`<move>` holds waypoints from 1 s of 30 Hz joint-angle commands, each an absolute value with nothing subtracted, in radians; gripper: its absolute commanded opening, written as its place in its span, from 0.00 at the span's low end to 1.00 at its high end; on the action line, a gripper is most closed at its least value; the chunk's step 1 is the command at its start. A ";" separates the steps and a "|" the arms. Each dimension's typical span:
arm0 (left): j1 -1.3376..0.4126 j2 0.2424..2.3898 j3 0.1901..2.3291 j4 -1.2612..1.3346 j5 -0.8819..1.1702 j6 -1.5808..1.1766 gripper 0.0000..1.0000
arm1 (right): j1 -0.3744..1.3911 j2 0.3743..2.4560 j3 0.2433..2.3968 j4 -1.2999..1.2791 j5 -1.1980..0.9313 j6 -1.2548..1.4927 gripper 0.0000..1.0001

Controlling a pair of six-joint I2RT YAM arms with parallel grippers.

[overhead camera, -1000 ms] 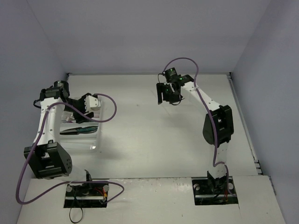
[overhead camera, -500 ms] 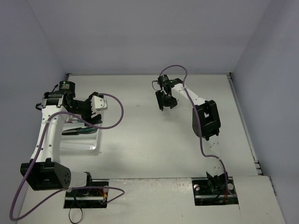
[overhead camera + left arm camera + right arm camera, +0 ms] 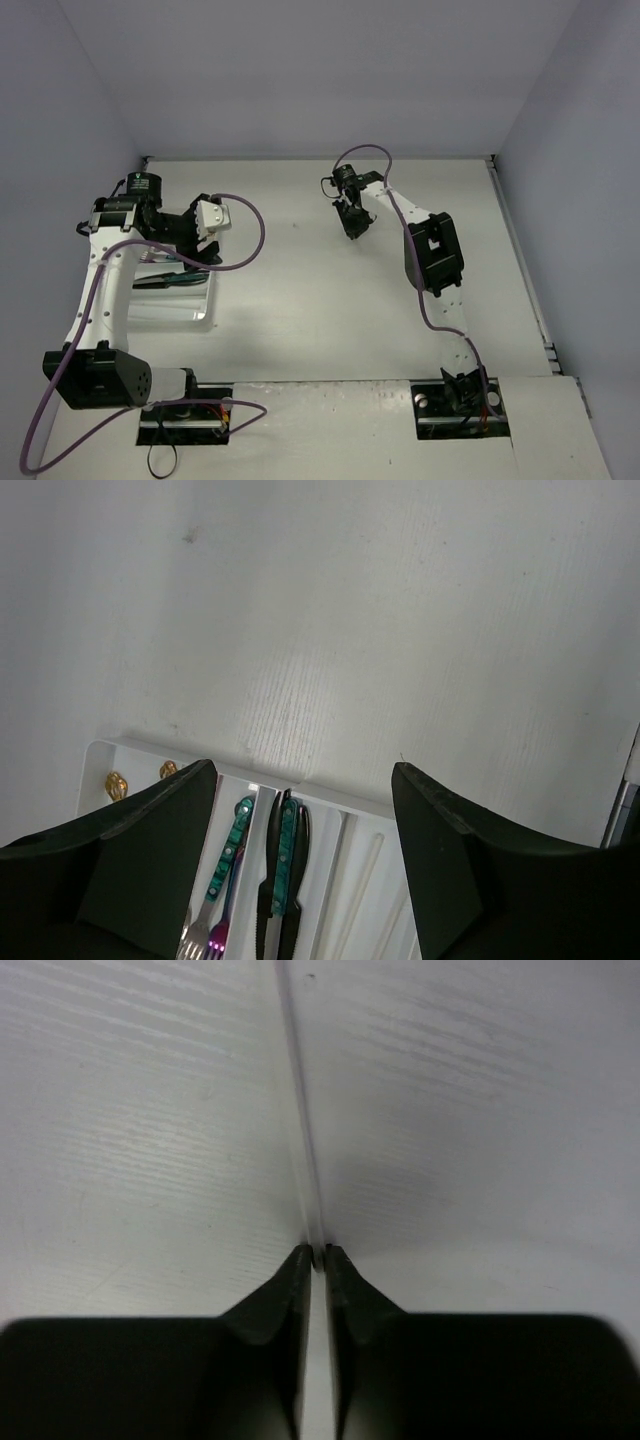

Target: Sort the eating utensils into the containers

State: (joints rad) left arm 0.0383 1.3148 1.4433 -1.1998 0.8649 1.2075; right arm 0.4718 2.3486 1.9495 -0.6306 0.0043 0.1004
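The white divided tray (image 3: 330, 798) lies under my left gripper (image 3: 302, 768), which is open and empty above its far end. In the tray lie a green-handled fork (image 3: 232, 848), a pink fork (image 3: 215, 937), black knives (image 3: 270, 875) with a green-handled knife (image 3: 287, 852) on them, pale sticks (image 3: 365, 880) and gold spoon ends (image 3: 116, 783). My right gripper (image 3: 318, 1252) is shut on a thin pale stick (image 3: 298, 1110) that runs away from the jaws along the white table. In the top view the left gripper (image 3: 205, 236) is over the tray (image 3: 203, 305) and the right gripper (image 3: 352, 226) is at the table's far middle.
The white table (image 3: 300, 300) is walled by pale panels at the back and both sides. A purple cable (image 3: 255, 225) loops off the left wrist, another (image 3: 365, 152) off the right. The arm bases sit at the near edge.
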 commanded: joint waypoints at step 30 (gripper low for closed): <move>0.041 1.540 1.130 -0.142 0.762 -0.672 0.77 | 0.754 2.110 2.076 -0.626 -0.169 0.110 0.00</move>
